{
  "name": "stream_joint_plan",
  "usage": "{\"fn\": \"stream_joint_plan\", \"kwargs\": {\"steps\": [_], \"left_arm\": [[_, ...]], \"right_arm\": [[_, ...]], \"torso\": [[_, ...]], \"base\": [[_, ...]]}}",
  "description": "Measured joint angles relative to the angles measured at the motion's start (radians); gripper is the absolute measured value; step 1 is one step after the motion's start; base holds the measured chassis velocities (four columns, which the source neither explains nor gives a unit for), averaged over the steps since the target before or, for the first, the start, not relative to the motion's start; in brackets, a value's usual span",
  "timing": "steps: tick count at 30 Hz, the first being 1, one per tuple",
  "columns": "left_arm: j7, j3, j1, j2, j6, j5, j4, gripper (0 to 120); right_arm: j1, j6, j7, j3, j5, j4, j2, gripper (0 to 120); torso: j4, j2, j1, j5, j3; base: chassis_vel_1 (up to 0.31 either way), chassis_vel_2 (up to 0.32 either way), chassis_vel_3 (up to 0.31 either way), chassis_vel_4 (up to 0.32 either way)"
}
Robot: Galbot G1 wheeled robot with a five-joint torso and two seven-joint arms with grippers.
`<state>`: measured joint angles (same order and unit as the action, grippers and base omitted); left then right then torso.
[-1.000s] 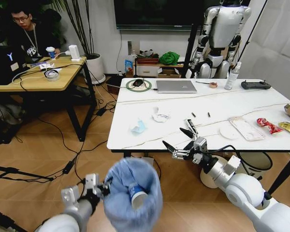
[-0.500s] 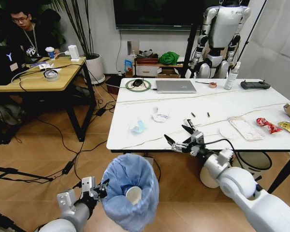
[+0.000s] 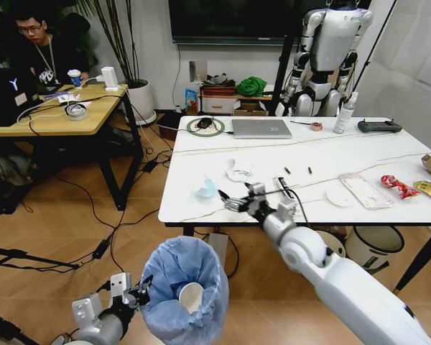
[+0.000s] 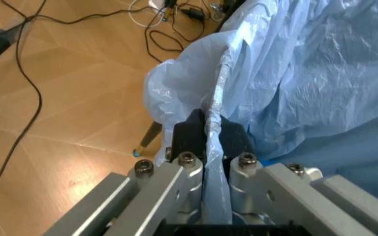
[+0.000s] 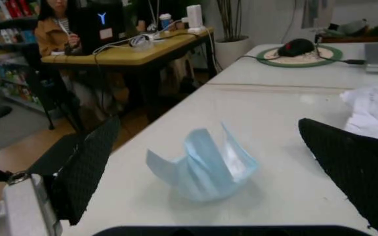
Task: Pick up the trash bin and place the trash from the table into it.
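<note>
The trash bin, lined with a crinkly light-blue bag, hangs above the floor in front of the table. A paper cup lies inside it. My left gripper is shut on the bin's rim, its fingers pinching the bag edge. My right gripper is open over the table's front edge, just right of a bluish tissue. In the right wrist view that tissue lies between the black fingers. A white tissue, white lid, clear package and red wrapper lie further along the table.
A laptop, a mouse on a round pad, a bottle and a black controller sit at the table's far side. A cream bucket stands under the table. A wooden desk is at left, with cables on the floor.
My right arm has swung left along the table's front edge to the bluish tissue. The bin, held by the left gripper, has sunk a little and drifted left.
</note>
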<state>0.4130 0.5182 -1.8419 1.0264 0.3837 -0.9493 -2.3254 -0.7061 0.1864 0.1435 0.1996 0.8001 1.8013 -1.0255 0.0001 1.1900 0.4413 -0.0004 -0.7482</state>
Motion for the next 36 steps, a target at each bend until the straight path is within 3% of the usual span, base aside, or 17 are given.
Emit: {"fn": "stream_joint_plan", "kwargs": {"steps": [25,36], "left_arm": [[0.001,0.000,0.034,0.004,-0.002,-0.005,0.012,0],[0.004,-0.004,0.048,0.002,-0.002,-0.013,0.017,0]], "right_arm": [[0.101,-0.014,-0.054,0.112,-0.098,-0.257,-0.146,100],[0.111,-0.030,-0.086,0.096,-0.112,-0.310,-0.149,60]], "torso": [[-0.0001,0.000,0.000,0.0001,0.000],[-0.0003,0.000,0.000,0.0003,0.000]], "base": [[0.000,0.000,0.000,0.000],[0.000,0.000,0.000,0.000]]}}
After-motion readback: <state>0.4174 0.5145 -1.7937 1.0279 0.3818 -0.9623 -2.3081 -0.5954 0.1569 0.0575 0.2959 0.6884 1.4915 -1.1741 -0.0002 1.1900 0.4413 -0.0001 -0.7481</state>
